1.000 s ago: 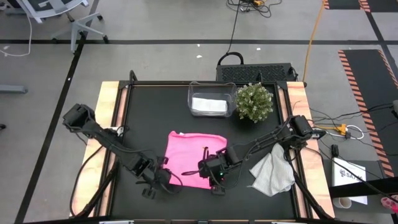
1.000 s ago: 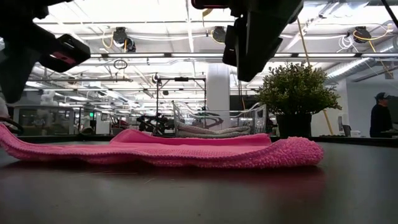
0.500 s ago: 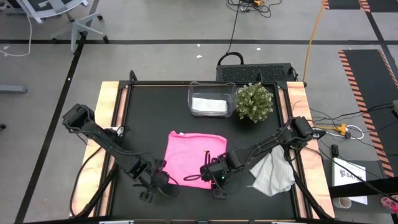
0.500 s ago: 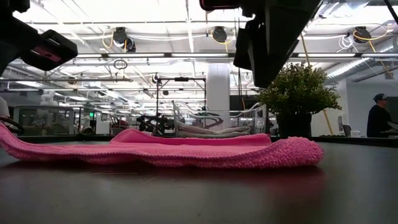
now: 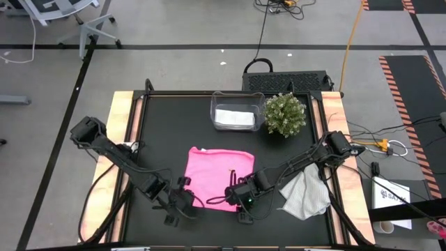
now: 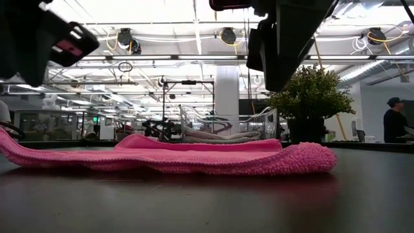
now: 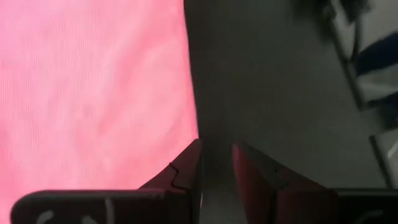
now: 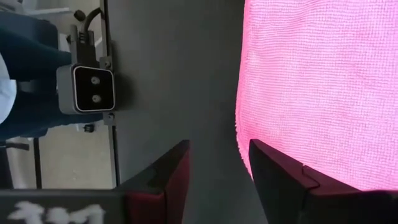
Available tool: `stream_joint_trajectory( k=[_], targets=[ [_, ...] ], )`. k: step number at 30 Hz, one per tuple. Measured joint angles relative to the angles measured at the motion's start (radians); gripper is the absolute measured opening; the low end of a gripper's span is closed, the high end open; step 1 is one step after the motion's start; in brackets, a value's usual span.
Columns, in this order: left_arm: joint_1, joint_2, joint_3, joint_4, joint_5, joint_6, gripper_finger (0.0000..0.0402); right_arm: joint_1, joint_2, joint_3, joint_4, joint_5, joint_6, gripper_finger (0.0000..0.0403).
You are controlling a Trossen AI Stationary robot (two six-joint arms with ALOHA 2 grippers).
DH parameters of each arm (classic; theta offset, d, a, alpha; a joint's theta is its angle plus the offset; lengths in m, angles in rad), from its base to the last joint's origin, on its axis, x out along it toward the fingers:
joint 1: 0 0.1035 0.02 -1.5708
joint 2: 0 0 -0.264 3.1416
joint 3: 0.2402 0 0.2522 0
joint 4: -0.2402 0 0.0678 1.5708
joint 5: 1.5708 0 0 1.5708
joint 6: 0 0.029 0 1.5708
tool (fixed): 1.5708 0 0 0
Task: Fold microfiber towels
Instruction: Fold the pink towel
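Pink towel [image 5: 217, 178] lies flat mid-desk, both end effectors hovering at its near edge, left end effector [image 7: 216, 163] slightly parted and empty, right end effector [image 8: 219, 163] wide and empty, so each should pinch a near corner squarely and lift evenly to fold.

— What colour is the towel [image 5: 217, 178] in the middle?
— Bright pink, plain, on a black table [image 5: 167, 132].
— And the other one [image 5: 306, 195]?
— Pale grey-white. The plant [image 5: 284, 114] is green, speckled pale.
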Motion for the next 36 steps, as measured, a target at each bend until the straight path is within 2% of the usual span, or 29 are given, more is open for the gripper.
stream_joint_trajectory(
  k=[6,12,24,27,31,33,36],
  targets=[
    [0.012,0.000,0.000,0.017,0.010,-0.010,0.0088,0.000,0.000,0.000,0.000,0.000,0.001,0.0158],
    [0.030,0.000,0.000,-0.055,0.086,-0.056,0.0088,-0.001,0.000,0.000,0.000,0.000,-0.005,0.0158],
    [0.030,0.000,0.000,-0.102,0.114,-0.088,0.0093,-0.001,0.000,-0.022,-0.008,0.000,-0.005,0.0157],
    [0.030,0.002,0.000,-0.103,0.111,-0.130,0.0125,-0.001,0.000,-0.039,-0.001,-0.003,0.022,0.0157],
    [0.026,0.032,-0.002,-0.104,0.067,-0.185,0.0200,0.000,0.000,-0.047,0.026,-0.004,0.028,0.0157],
    [0.026,0.050,-0.002,-0.088,0.108,-0.171,0.0231,0.000,0.000,-0.047,0.037,-0.005,0.028,0.0157],
    [0.021,0.090,-0.002,-0.068,0.176,-0.163,0.0258,0.001,0.000,-0.047,0.035,-0.005,0.016,0.0157]
  ],
)
